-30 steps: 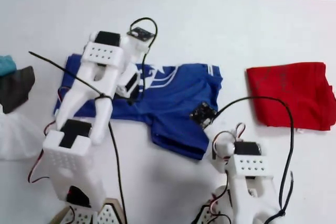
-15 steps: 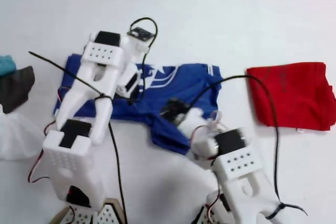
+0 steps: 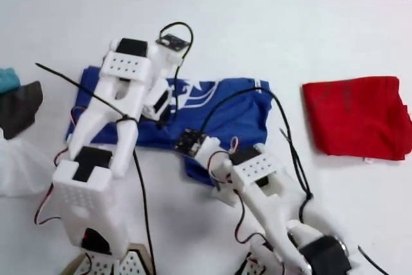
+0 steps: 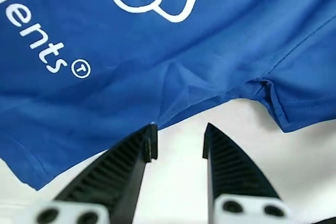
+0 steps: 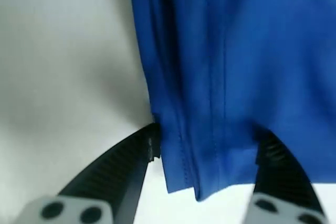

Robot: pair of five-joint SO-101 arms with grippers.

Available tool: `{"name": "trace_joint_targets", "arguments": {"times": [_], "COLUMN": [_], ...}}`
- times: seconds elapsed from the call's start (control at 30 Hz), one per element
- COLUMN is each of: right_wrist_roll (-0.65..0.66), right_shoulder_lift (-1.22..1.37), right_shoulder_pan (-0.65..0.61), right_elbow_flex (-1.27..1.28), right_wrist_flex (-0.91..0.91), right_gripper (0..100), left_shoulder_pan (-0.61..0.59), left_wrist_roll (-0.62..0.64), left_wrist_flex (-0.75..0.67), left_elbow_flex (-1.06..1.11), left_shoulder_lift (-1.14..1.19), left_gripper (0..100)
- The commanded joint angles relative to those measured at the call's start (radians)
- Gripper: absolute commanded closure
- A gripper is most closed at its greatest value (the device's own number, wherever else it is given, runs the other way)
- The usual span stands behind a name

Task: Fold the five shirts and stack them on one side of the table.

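A blue shirt (image 3: 222, 111) with white print lies partly folded at mid-table. My left arm (image 3: 122, 88) stands over its left part. In the left wrist view my left gripper (image 4: 178, 142) is open over bare white table, just short of the shirt's edge (image 4: 173, 85). My right arm (image 3: 254, 172) is at the shirt's near edge. Its gripper (image 5: 209, 150) is open wide, and the blue folded hem (image 5: 194, 129) lies between its fingers. A red folded shirt (image 3: 357, 117) rests at the right side of the table.
Teal and dark grey garments (image 3: 16, 101) and a white one (image 3: 13, 169) lie at the table's left edge. Black cables (image 3: 286, 133) loop from both arms over the blue shirt. Bare table (image 3: 277, 37) stretches behind the shirts.
My right arm has swung left along the blue shirt's near edge, from its right end to its lower middle. The left arm has not moved.
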Motion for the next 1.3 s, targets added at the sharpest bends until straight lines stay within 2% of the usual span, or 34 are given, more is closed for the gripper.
{"name": "trace_joint_targets", "arguments": {"times": [0.0, 0.23, 0.43, 0.5, 0.7, 0.8, 0.93, 1.13, 1.27], "right_wrist_roll": [-0.003, 0.052, 0.103, 0.103, 0.110, 0.126, 0.218, 0.226, 0.282], "right_shoulder_lift": [0.054, 0.067, 0.067, 0.067, 0.056, 0.056, 0.068, 0.196, 0.372], "right_shoulder_pan": [-0.004, 0.015, 0.021, 0.035, 0.094, 0.116, 0.119, 0.186, 0.229], "right_elbow_flex": [-0.044, -0.071, -0.069, -0.071, -0.121, -0.252, -0.476, -0.715, -0.850], "right_wrist_flex": [-0.035, -0.031, -0.016, -0.016, 0.016, 0.150, 0.317, 0.325, 0.325], "right_gripper": [69.8, 71.8, 99.1, 95.9, 97.8, 97.8, 97.8, 97.8, 97.8], "left_shoulder_pan": [-0.008, -0.008, -0.008, -0.009, -0.009, -0.009, -0.009, -0.009, -0.009], "left_wrist_roll": [0.006, 0.006, 0.006, 0.006, 0.005, 0.005, 0.005, 0.005, 0.005], "left_wrist_flex": [0.015, 0.015, 0.017, 0.026, 0.029, 0.029, 0.029, 0.029, 0.029], "left_elbow_flex": [-0.048, -0.048, -0.048, -0.048, -0.048, -0.048, -0.048, -0.048, -0.048], "left_shoulder_lift": [-0.077, -0.077, -0.077, -0.077, -0.077, -0.077, -0.077, -0.077, -0.077], "left_gripper": [83, 83, 83, 83, 83, 83, 83, 83, 83]}}
